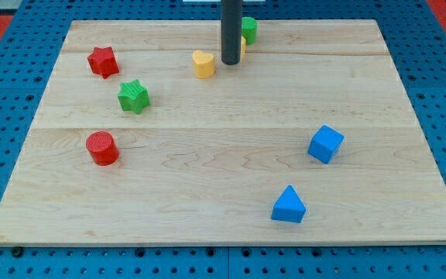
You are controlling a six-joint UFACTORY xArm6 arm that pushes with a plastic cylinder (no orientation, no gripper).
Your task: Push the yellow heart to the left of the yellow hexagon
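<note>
You've got the wooden board filling nearly all of the view, lying on a blue pegboard, and I'll place everything else off the yellow heart, which sits near the board's top edge, a bit left of centre. Your dark rod drops in from the view's top just to the heart's right, and my tip is down on the wood close beside the heart, a thin gap showing between them. There's no claw on this arm, so nothing spread or pinched to report, only that bare tip. Far below and right of the heart sits the blue cube, and lower again, a little nearer in, the blue triangular block. Down and left of the heart is the red cylinder. Closer, just down-left, the green star; straight out left, the red star. Right of the heart, past the rod, a green block peeks out, shape unclear. Tucked behind the rod, only a yellow sliver shows, presumably your hexagon.
</note>
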